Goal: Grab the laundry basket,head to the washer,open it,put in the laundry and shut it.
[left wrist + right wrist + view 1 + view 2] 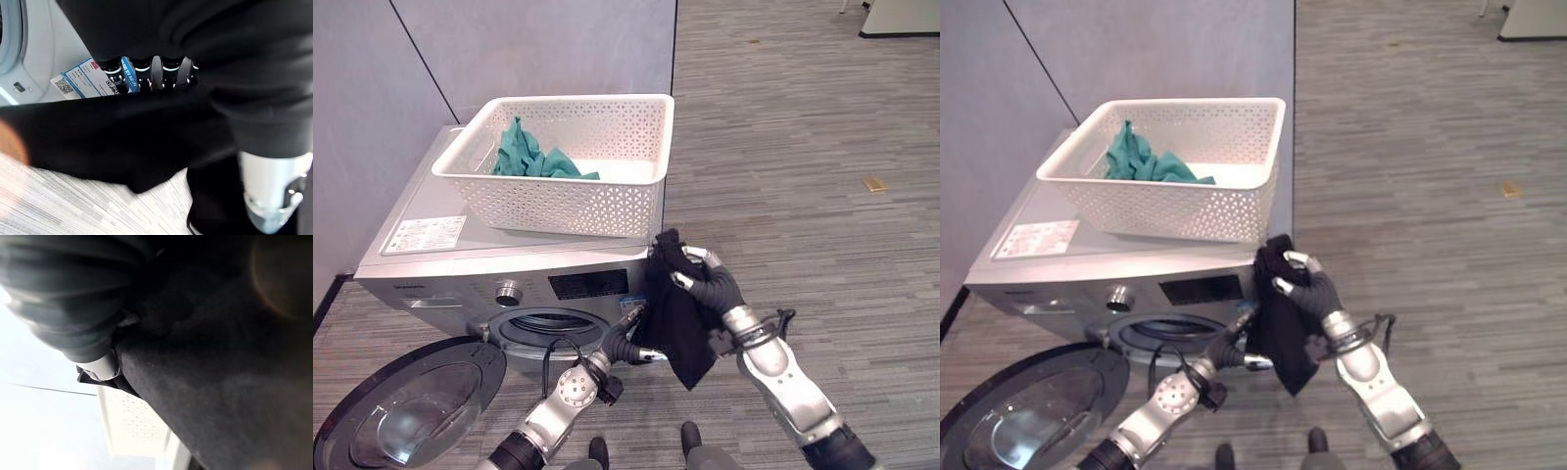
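The right hand (705, 279) grips a black cloth (677, 318) with curled fingers, before the grey washing machine (460, 259); the left hand (628, 343) touches it, grip unclear. A white plastic basket (568, 201) stands on top.

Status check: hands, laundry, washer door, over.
Right hand shut on black garment; left hand at its lower edge. Washer door open. Green laundry in basket.
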Controlling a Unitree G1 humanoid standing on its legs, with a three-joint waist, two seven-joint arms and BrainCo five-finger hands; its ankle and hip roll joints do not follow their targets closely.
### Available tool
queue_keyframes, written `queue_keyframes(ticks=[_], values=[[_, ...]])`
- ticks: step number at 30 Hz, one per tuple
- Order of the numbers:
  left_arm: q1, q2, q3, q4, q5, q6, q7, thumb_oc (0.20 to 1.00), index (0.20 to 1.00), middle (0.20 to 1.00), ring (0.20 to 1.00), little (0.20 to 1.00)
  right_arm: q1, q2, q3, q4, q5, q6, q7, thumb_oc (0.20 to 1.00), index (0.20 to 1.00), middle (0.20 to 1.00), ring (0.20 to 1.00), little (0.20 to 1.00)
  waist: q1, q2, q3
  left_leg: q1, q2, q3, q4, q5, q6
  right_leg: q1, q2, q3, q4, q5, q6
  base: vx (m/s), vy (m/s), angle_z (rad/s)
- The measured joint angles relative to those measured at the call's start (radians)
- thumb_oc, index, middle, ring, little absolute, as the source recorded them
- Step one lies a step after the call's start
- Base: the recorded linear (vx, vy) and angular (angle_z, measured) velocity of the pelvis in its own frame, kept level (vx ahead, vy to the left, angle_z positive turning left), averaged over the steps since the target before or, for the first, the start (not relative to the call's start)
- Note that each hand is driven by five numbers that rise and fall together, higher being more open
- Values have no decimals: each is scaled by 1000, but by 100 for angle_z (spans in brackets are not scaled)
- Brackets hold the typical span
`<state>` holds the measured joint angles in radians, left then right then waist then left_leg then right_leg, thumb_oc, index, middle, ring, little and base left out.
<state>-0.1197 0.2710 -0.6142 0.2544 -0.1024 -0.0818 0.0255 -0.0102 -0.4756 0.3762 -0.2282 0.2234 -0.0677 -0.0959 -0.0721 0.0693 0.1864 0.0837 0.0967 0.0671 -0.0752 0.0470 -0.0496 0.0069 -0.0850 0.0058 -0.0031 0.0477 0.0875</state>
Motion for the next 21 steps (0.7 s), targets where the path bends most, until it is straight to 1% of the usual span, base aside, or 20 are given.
queue_keyframes(ticks=[3, 7, 9, 11, 16, 18, 21], values=[[0, 1, 0, 7, 34, 6, 0, 1000, 1000, 1000, 1000, 1000, 46, -11, 0, 0, 17, 0, 18, 200, 200, 200, 200, 200, -2, -2, 1, -6, -1, 4, -1, -1, -1, -31, 1, 10, 35, -19, 0, -5, -16, -8], [-8, -4, -3, 17, 44, 12, 4, 1000, 1000, 1000, 1000, 1000, 54, -13, 0, -1, 39, 0, 32, 200, 200, 200, 200, 200, -5, -8, 4, -23, 0, 24, 1, 0, 0, -73, 2, 22, 70, -30, 0, -39, -1, -12], [-32, -4, -23, 33, 44, 12, 16, 1000, 1000, 1000, 1000, 1000, 48, -13, 1, -1, 39, 0, 31, 200, 200, 200, 200, 200, -5, -9, 5, -33, -1, 25, 3, 0, 0, -87, 2, 26, 77, -34, 0, -42, 10, -6], [-70, -3, -53, 43, 43, 12, 22, 1000, 1000, 1000, 1000, 1000, 7, -13, 17, 0, 39, 1, 31, 200, 200, 200, 200, 200, -2, -11, 15, -52, -3, 34, 3, 1, 0, -113, 2, 38, 89, -35, 1, -10, 4, -10], [-95, -29, -111, 41, 20, 12, 11, 1000, 1000, 1000, 1000, 1000, -85, -10, 68, 4, 39, 1, 23, 200, 200, 200, 200, 200, 1, -9, 25, -54, -2, 34, -2, 0, 1, -114, 3, 37, 75, -35, 1, -2, 2, -1], [-100, -37, -147, 40, -13, 13, -3, 1000, 1000, 1000, 1000, 1000, -141, -6, 102, 5, 40, 2, 10, 200, 200, 200, 200, 200, 4, -10, 26, -66, -2, 33, -7, 2, -2, -116, 3, 34, 55, -22, 4, -16, 5, 2], [-109, -41, -172, 40, -14, 23, -8, 1000, 1000, 1000, 1000, 1000, -169, 10, 131, 5, 43, 2, 0, 200, 200, 200, 200, 200, 10, -14, 29, -77, -2, 30, -7, 5, -5, -115, 2, 25, 42, -13, 4, -77, -12, 4]])
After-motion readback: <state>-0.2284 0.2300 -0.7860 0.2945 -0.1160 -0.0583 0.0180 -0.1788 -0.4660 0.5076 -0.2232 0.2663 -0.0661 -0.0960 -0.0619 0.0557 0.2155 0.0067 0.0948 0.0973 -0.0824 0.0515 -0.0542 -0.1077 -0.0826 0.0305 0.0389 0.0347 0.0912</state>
